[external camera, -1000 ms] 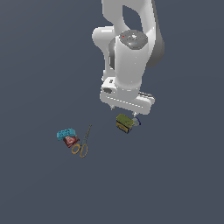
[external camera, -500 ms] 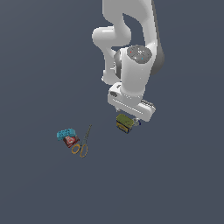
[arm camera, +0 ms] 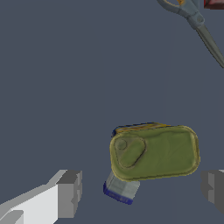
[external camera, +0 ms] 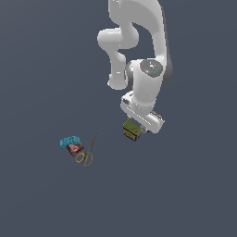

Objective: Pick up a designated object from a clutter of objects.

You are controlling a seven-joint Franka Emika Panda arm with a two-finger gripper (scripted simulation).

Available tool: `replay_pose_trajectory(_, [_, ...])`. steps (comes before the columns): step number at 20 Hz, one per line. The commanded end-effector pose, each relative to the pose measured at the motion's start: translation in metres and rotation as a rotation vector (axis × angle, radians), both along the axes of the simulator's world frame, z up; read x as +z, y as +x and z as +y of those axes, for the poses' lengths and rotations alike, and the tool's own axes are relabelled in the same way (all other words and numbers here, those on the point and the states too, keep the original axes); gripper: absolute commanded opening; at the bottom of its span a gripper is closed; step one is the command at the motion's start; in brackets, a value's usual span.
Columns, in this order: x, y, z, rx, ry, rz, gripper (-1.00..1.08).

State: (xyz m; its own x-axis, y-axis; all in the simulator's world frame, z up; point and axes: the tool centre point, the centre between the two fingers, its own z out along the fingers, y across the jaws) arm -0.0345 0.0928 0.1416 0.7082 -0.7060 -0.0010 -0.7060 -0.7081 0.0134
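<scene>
The designated object, a tiny whitish-blue block (arm camera: 121, 189), lies against the long side of the olive-yellow box (arm camera: 154, 151), partly tucked under its edge. My gripper (arm camera: 141, 192) is open; its two grey fingertips (arm camera: 68, 193) stand wide apart on either side of the block and the box's near side. In the exterior view the white hand (external camera: 142, 115) hangs just over the olive box (external camera: 131, 130), and the tiny block cannot be made out there. The remaining clutter of objects lies apart, toward the exterior view's left.
A teal lump (external camera: 69, 141), a red piece (external camera: 74, 149) and yellow-handled scissors (external camera: 87, 152) lie together on the dark floor at the exterior view's left. The scissors' blades (arm camera: 205, 35) and a red corner (arm camera: 215, 3) show at the wrist view's edge.
The arm's wrist has swung and the hand has shifted slightly toward the exterior view's right and come lower over the olive box. The objects have not moved.
</scene>
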Motion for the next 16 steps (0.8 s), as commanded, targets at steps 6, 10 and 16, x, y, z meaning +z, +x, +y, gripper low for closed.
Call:
replay_pose_trajectory(6, [-0.027,-0.014,0.015,-0.155,0.0,-0.005,1.0])
replay_pose_trajectory(10, [-0.04,-0.022,0.022,-0.237,0.001,-0.007,1.0])
replay_pose_trajectory(16, [-0.059,-0.035,0.032,-0.353,0.003,-0.01,1.0])
